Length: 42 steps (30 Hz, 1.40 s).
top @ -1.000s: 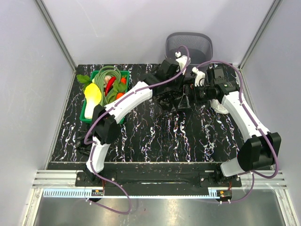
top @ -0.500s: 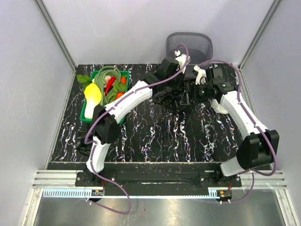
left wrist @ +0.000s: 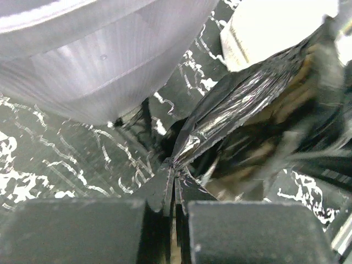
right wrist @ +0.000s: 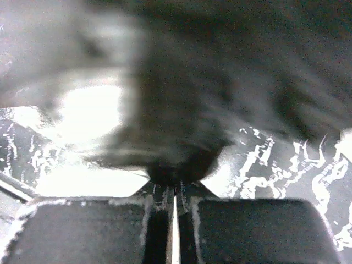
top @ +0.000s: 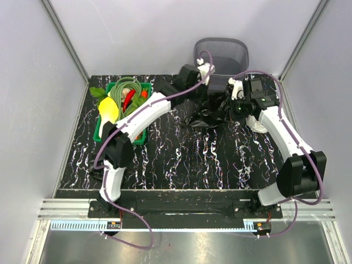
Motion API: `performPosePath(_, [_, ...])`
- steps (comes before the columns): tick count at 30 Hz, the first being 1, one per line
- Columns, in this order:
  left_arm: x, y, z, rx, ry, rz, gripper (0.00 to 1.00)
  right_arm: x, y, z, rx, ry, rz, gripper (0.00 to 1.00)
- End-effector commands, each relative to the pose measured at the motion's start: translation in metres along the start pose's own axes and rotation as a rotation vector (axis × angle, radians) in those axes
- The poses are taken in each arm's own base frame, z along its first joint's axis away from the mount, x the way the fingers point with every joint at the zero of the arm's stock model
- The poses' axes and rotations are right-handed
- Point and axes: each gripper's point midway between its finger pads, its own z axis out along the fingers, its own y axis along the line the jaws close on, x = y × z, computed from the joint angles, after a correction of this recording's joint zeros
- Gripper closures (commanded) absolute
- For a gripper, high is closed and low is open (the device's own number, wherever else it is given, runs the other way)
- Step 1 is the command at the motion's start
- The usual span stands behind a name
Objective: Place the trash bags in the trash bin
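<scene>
The right gripper (right wrist: 175, 190) has just snapped closed. A second ago its jaws stood wide beside the bag (top: 207, 114); now they are together, with a tuft of black film pinched between them (its wrist view is badly blurred, so how deep the bite goes I cannot tell). The left gripper (left wrist: 175, 190) is clamped on a gathered corner of the same bag, as it was, and its arm has swung to the left, away from the right arm.

So both arms now have hold of the one bag. It hangs crumpled between them, low over the table (top: 165, 159), just in front of the bin and not yet over its rim. From the left wrist the grey mesh wall of the bin looms close behind the stretched film.

To my eye this is the carry getting under way: the bag is gripped at two points, which should let them lift it and hold it spread. It must rise clear of the rim next, and thin film can slip or tear if the arms pull apart.
</scene>
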Motion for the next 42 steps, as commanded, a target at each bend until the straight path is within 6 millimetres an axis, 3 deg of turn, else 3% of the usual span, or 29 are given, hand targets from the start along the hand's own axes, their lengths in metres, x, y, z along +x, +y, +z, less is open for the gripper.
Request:
performPosePath(1, [-0.041,0.022,-0.063,0.079,-0.108,0.055,1.0,-0.019,-0.023,-0.045,0.134,-0.074,-0.103,1.0])
performPosePath(2, [-0.039,0.024,-0.069,0.116,-0.106,0.06,0.97,-0.018,-0.025,-0.048,0.145,-0.065,-0.124,1.0])
performPosePath(8, [-0.023,-0.005,-0.109,0.462,-0.099,0.174,0.9,-0.013,-0.036,-0.067,0.212,-0.029,-0.224,1.0])
performPosePath(9, [-0.021,-0.007,-0.112,0.477,-0.094,0.186,0.9,-0.014,-0.037,-0.07,0.218,-0.027,-0.234,1.0])
performPosePath(11, [-0.019,-0.005,-0.114,0.46,-0.092,0.196,1.0,-0.018,-0.041,-0.077,0.248,-0.032,-0.254,1.0])
performPosePath(17, [-0.023,0.037,-0.111,0.247,-0.109,0.166,1.0,-0.023,-0.066,-0.09,0.393,-0.007,-0.305,1.0])
performPosePath(23, [-0.028,0.079,-0.119,0.137,-0.134,0.078,1.0,-0.017,-0.072,-0.091,0.416,0.025,-0.324,0.96])
performPosePath(30, [-0.029,0.105,-0.132,0.061,-0.142,0.066,1.0,-0.019,-0.081,-0.093,0.452,0.025,-0.333,1.0])
performPosePath(35, [-0.019,0.132,-0.139,-0.016,-0.118,0.025,1.0,-0.022,-0.093,-0.094,0.497,0.018,-0.31,1.0])
performPosePath(38, [-0.016,0.137,-0.14,-0.015,-0.107,0.007,1.0,-0.032,-0.083,-0.09,0.449,-0.017,-0.293,1.0])
performPosePath(42, [-0.033,0.11,-0.144,0.13,-0.143,0.014,1.0,-0.071,-0.04,-0.094,0.245,-0.145,-0.252,1.0])
